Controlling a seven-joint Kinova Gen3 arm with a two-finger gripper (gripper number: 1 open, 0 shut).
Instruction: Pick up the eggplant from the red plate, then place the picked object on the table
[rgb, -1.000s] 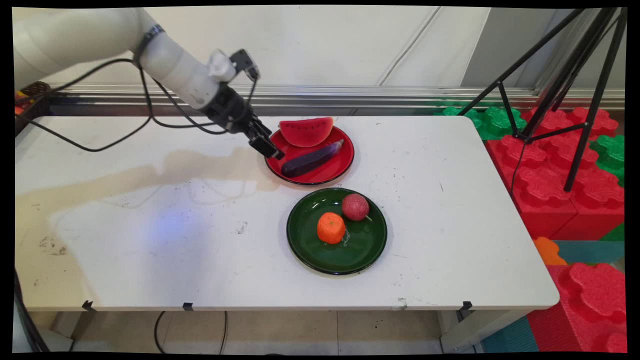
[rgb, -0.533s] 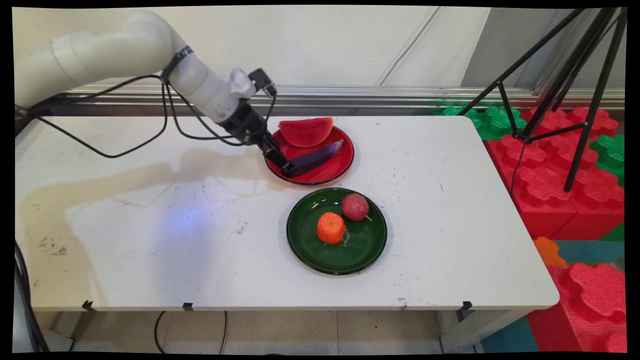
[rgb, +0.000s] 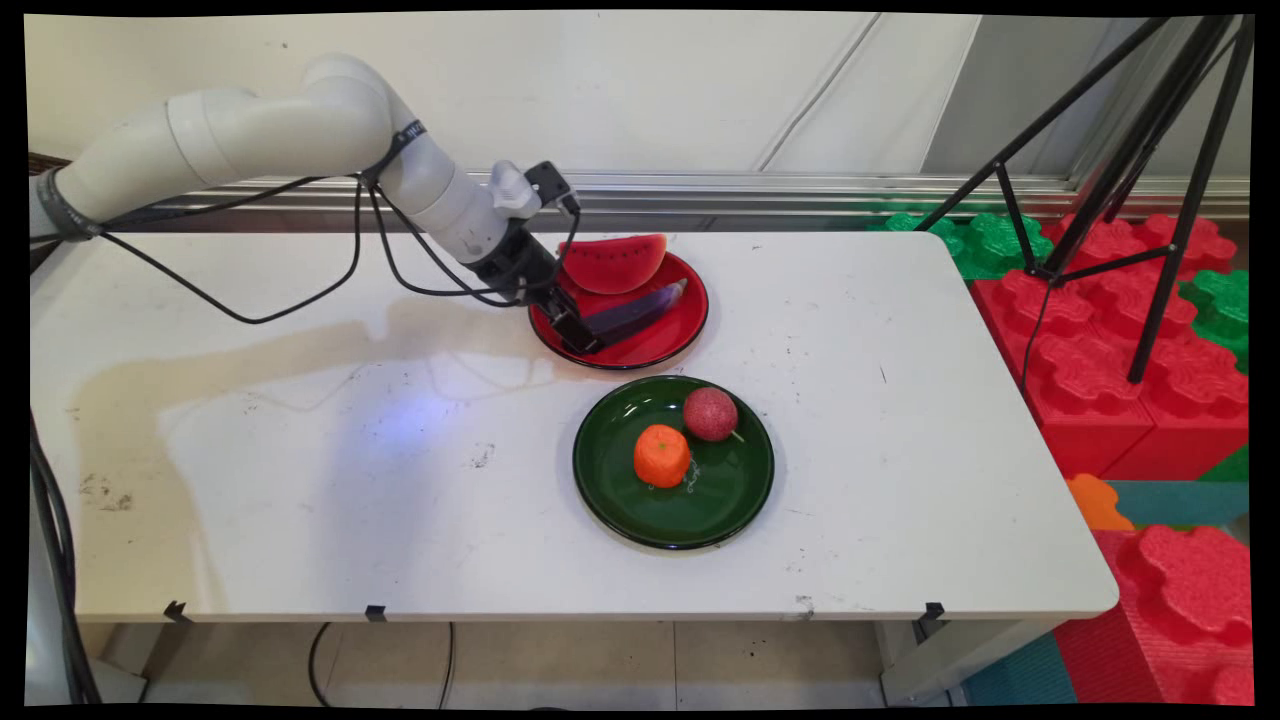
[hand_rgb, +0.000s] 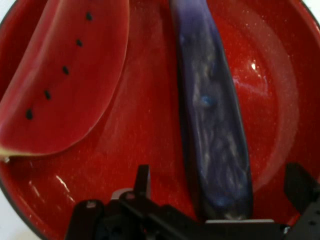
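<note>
Fingers spread astride eggplant, its near end hidden, red plate

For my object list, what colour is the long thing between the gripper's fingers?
Dark purple eggplant, mottled with grey; the hand view shows it best.

A robotics lab: a cabled arm works a scuffed white table beside a black tripod and foam blocks.

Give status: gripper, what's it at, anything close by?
Gripper open, straddling eggplant's end on red plate. Watermelon slice beside it, apart. Green plate nearby.
</note>
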